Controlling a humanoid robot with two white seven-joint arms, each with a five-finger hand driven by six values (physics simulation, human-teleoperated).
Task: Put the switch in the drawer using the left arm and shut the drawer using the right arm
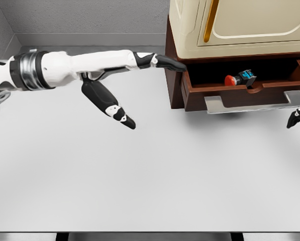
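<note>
The switch (240, 78), a small part with a red button and a blue-black body, lies inside the open brown drawer (230, 95) at the upper right. A flat silver handle (255, 102) runs along the drawer's front. My left hand (139, 80) stretches in from the left, fingers spread and empty, with one fingertip (177, 66) near the drawer's left corner and the thumb (124, 119) hanging down over the table. My right hand (299, 117) shows only at the right edge, just below the handle's right end, fingers curled.
A cream cabinet (240, 25) with a gold handle (210, 22) sits on the brown drawer unit. The white table (139, 175) spreads below, with its front edge near the bottom. A grey wall stands behind.
</note>
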